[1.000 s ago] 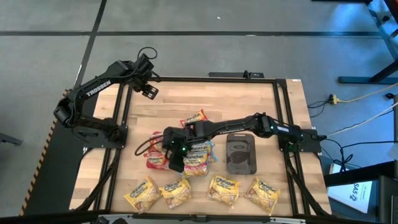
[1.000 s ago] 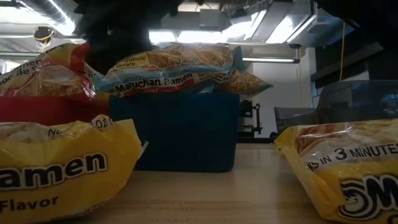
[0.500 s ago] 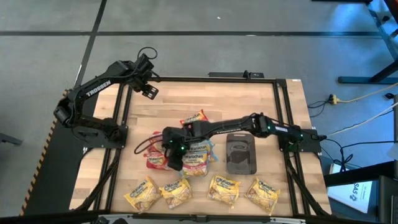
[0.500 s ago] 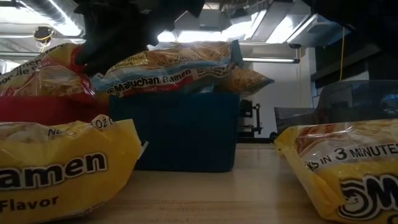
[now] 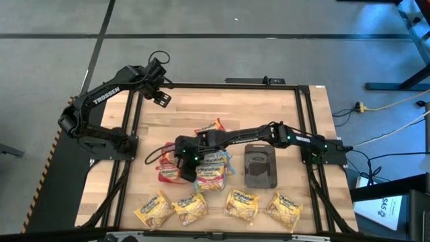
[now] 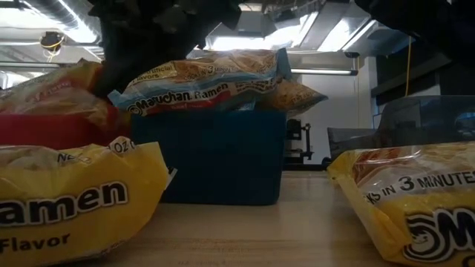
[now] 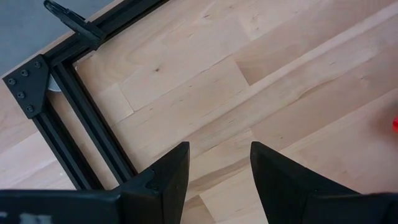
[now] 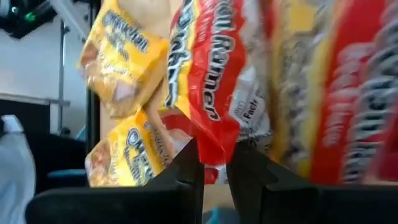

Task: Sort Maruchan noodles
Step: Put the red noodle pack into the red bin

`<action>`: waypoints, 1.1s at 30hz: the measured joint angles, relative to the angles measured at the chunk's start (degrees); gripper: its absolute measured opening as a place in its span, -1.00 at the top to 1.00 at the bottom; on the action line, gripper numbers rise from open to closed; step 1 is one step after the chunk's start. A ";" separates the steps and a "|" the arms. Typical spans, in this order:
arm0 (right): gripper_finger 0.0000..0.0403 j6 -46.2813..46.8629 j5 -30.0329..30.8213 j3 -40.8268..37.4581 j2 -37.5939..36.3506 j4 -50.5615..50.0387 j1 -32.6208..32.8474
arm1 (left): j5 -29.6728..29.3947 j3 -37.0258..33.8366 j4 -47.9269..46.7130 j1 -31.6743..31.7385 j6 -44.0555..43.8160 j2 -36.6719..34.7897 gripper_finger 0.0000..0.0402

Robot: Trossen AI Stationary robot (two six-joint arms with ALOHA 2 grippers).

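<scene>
Red Maruchan noodle packets lie piled on a red tray at mid-table. Beside them, blue-edged packets lie on a teal tray. My right gripper reaches in from the table's right and is shut on a red packet. One more red-orange packet lies flat on the wood farther back. Several yellow packets lie in a row along the near edge. My left gripper hangs open over bare wood at the far left corner. My right gripper pinches the red packet's crinkled edge between its two fingers. The fingers slant down at it from the table's right. The rest of the packet reaches away from the fingers, among the other packets on the red tray.
A dark grey tray lies right of the teal tray, under my right arm. Black frame rails run along the table's sides. Bare wood shows at the far half of the table.
My right gripper has sunk a little toward the red packets. In the low view the red packet on the red tray stands lower and flatter than before.
</scene>
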 joint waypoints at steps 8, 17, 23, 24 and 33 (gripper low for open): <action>0.69 0.17 -0.44 0.09 1.31 2.36 -0.08 | 0.24 -0.04 0.03 0.00 -0.02 -0.01 0.18; 0.69 0.04 0.06 0.68 0.90 5.64 -0.18 | 0.42 -0.04 -0.06 0.00 -0.15 0.01 0.18; 0.69 -1.62 -1.55 2.35 -5.41 5.39 -0.83 | 0.31 -0.04 -1.18 0.07 0.32 -0.01 0.18; 0.69 -2.05 -0.65 2.35 -6.80 3.58 -1.04 | 0.26 -0.04 -1.56 0.07 0.35 -0.01 0.18; 0.69 -10.09 34.02 2.27 -13.99 -26.04 -3.70 | 0.23 -0.04 -3.93 0.07 0.44 -0.01 0.18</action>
